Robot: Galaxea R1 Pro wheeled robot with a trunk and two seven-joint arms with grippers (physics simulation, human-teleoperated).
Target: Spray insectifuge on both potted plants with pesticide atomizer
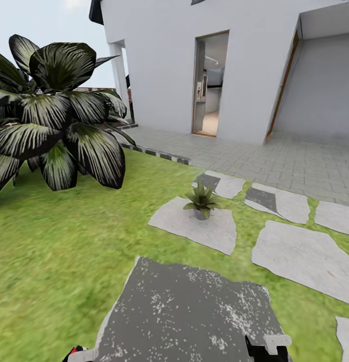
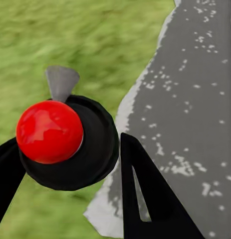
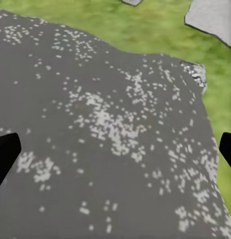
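In the head view a small potted plant point(image 1: 201, 200), a low rosette of pointed olive-green leaves in a barely visible grey pot, stands on a pale grey stepping stone point(image 1: 194, 226) at about twelve o'clock from the robot, a little way ahead on the green lawn point(image 1: 59, 251). More pale stones point(image 1: 305, 256) lie toward two o'clock. A large shrub with broad dark striped leaves point(image 1: 59, 115) rises at ten o'clock. Beyond the grass, a grey paved terrace point(image 1: 274, 161) runs along a white house wall with an open doorway point(image 1: 210, 83) at twelve to one o'clock.

Just ahead of the robot lies a dark grey speckled paving slab point(image 1: 184, 311).

The left gripper point(image 2: 70, 164) is clamped on the pesticide atomizer point(image 2: 70, 142), a black rounded body topped by a glossy red ball with a small grey trigger-like tab; a black finger point(image 2: 145, 199) presses at each side. It hangs over the slab's edge where it meets the grass, and its red tip peeks in at seven o'clock in the head view point(image 1: 74, 352).

The right gripper point(image 3: 115, 154) hovers over the dark slab with its fingers point(image 3: 5, 154) spread wide apart, nothing between them.
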